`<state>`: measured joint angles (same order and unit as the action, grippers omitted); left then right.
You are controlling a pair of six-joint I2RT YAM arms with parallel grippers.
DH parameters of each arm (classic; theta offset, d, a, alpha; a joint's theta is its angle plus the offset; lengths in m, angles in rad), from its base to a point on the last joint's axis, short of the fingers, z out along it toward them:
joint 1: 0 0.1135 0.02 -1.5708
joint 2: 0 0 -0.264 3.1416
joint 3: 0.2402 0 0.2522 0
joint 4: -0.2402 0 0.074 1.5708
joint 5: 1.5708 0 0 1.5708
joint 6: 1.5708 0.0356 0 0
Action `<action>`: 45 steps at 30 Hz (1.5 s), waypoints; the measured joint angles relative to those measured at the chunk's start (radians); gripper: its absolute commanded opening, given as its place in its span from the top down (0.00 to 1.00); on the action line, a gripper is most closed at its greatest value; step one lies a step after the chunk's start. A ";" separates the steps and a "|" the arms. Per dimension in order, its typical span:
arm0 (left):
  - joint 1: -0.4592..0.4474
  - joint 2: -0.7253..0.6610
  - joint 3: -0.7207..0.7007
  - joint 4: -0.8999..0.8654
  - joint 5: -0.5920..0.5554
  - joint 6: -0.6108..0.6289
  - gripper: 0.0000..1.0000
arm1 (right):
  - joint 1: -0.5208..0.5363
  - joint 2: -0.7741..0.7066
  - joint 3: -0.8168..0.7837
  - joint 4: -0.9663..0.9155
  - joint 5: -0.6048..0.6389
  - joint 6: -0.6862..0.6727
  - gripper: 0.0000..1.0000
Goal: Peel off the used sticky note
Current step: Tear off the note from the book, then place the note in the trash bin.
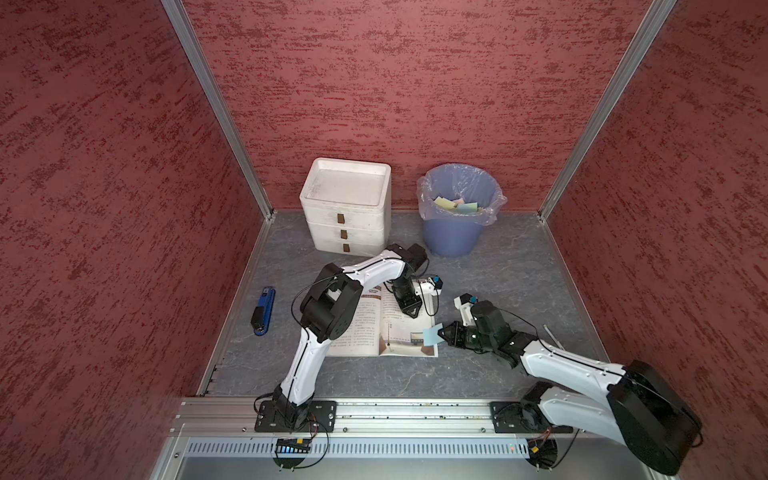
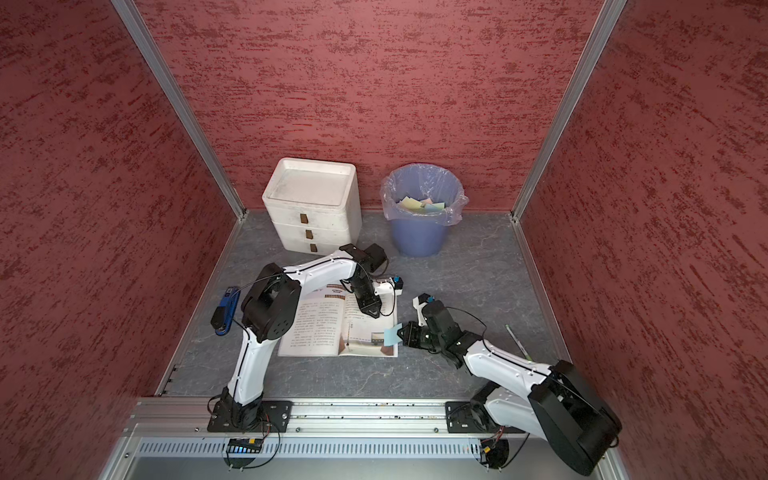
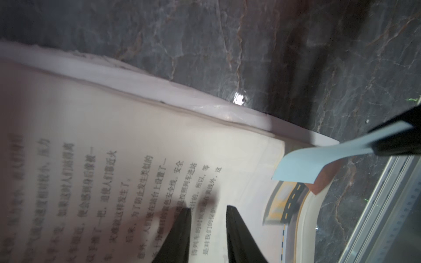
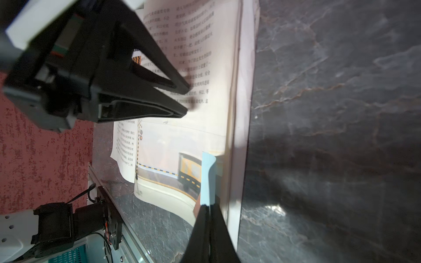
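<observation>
Both top views: high, steep downward, far. Wrist views: close, both on book (image 3: 114, 136).

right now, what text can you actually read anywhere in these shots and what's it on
"为了防止发生类似的": open book, left wrist view.
"这样发生了": same page.
Other print in the book: too blurred or small to read.
sticky note, stapler: no writing visible.

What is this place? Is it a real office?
Probably not a real office: it looks like a robot test booth set up like a desk. Red walls in a metal frame box in a grey table, and office things sit on it: an open book, white drawers, a blue bin.
</observation>
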<state>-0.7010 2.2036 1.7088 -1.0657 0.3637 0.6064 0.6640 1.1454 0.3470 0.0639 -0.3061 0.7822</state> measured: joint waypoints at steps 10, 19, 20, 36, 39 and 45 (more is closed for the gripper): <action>-0.013 0.018 0.007 0.005 -0.006 -0.021 0.71 | 0.124 0.000 0.058 -0.099 0.126 -0.060 1.00; -0.010 0.020 0.005 0.010 -0.005 -0.027 0.72 | 0.206 -0.023 0.072 -0.123 0.151 -0.110 1.00; -0.010 0.020 0.005 0.010 -0.005 -0.027 0.72 | 0.214 -0.031 0.072 -0.126 0.151 -0.116 1.00; -0.005 0.021 0.005 0.010 0.004 -0.027 0.73 | 0.284 -0.167 0.130 -0.246 0.106 -0.206 1.00; -0.001 0.021 0.005 0.008 0.012 -0.027 0.72 | 0.284 -0.206 0.159 -0.285 0.106 -0.220 1.00; 0.028 -0.022 -0.037 0.009 0.054 -0.037 0.64 | 0.270 -0.227 0.356 -0.448 0.180 -0.246 1.00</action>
<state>-0.6727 2.1818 1.6718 -1.0569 0.4175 0.5690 0.9337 0.9180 0.7025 -0.3843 -0.1261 0.5358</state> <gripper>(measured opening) 0.324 0.080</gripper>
